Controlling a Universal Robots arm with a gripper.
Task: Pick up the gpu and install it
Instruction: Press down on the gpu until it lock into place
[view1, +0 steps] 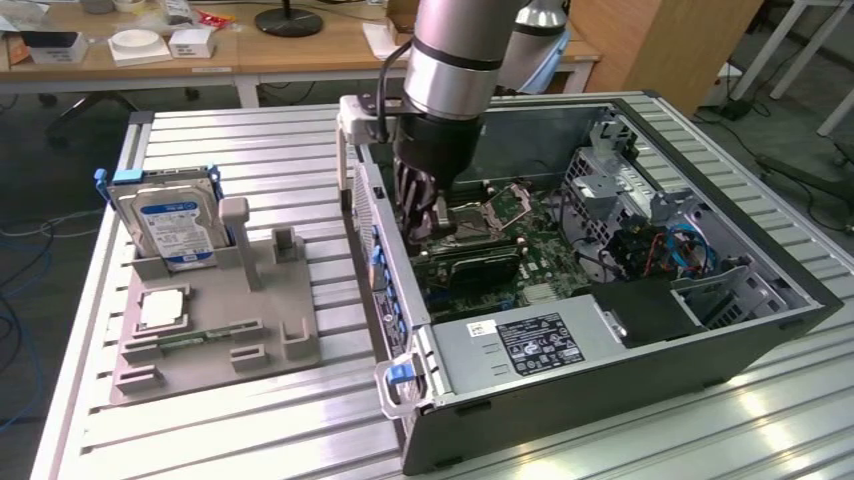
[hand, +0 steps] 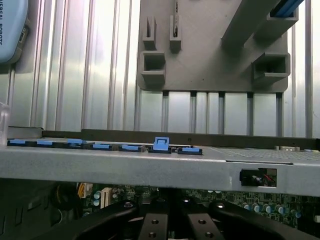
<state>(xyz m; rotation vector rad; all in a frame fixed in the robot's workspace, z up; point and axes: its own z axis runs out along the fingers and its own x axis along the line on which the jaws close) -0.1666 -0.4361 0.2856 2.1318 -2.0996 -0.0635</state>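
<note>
The arm is reaching down into the open case (view1: 601, 380), which is lying on its side on the exterior view's right half of the table (view1: 240, 430). The gripper (view1: 430, 232) is hanging inside the case, close to the wall that is facing the grey holder (view1: 214, 330). Its fingers are squeezing tight together, with no gap showing between them. The gpu (view1: 474, 265) is sitting low in the case on the green board (view1: 534, 250), just under the finger tips and beside the silver power box (view1: 527, 340). It is looking like a dark flat card. I cannot tell if the fingers are pinching its top edge or only hovering right above it. The holder is resting near the table's edge at the exterior view's left. A hard drive (view1: 167, 225) with a blue and white label is standing up in the holder's far end, and a small green stick (view1: 200, 337) is standing on its long edge near its front. In the wrist view, the gripper (hand: 170, 225) is showing as dark fingers meeting over the green board, the grey case wall (hand: 150, 162) is running across with a blue clip (hand: 161, 144) on top, and the holder (hand: 210, 50) is lying past it on the ribbed table (hand: 75, 75).
</note>
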